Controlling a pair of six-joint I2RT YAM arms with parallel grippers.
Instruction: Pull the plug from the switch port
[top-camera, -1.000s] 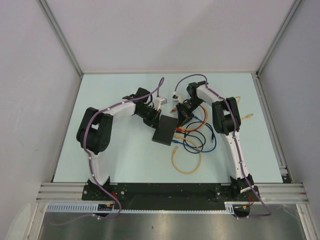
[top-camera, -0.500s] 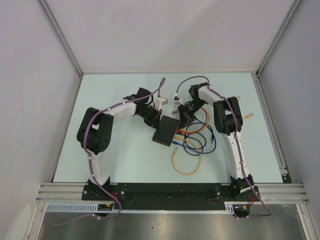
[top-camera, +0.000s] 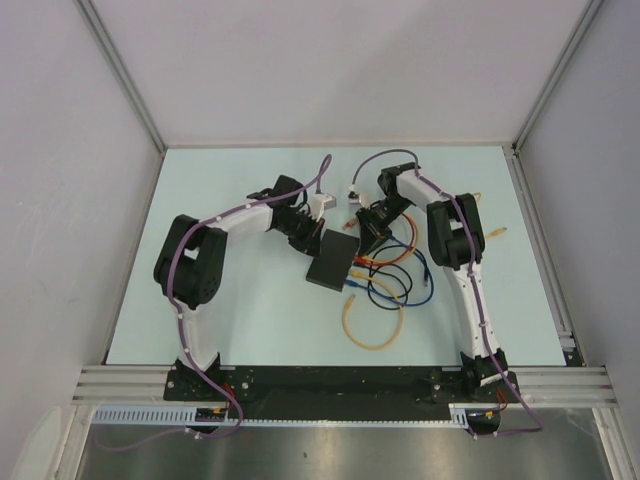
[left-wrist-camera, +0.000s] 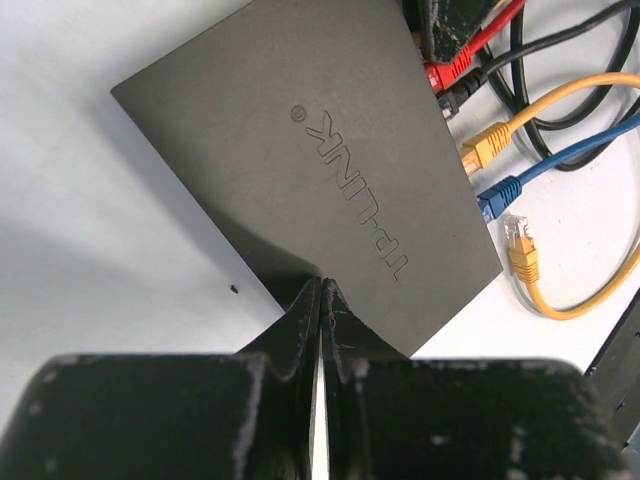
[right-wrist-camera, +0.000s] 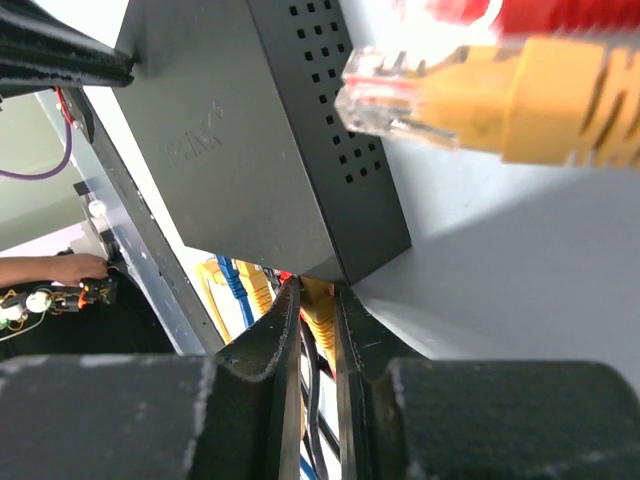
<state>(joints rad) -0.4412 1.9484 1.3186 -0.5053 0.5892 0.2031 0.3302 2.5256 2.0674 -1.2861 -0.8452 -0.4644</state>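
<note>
The switch lies flat near the middle of the table. At its 10 o'clock edge rests the left gripper, jaws pressed together with nothing between them. At 1 o'clock the right gripper is clamped on a yellow plug at the port side; whether the plug sits in a port I cannot tell. Cables coil at 4 o'clock.

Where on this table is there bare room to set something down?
Free: the far strip of table behind both arms; the near patch between the left arm and the switch; the near-right corner beyond the right arm. Crowded: the middle, where cables loop beside the switch and the right gripper pinches a plug.
</note>
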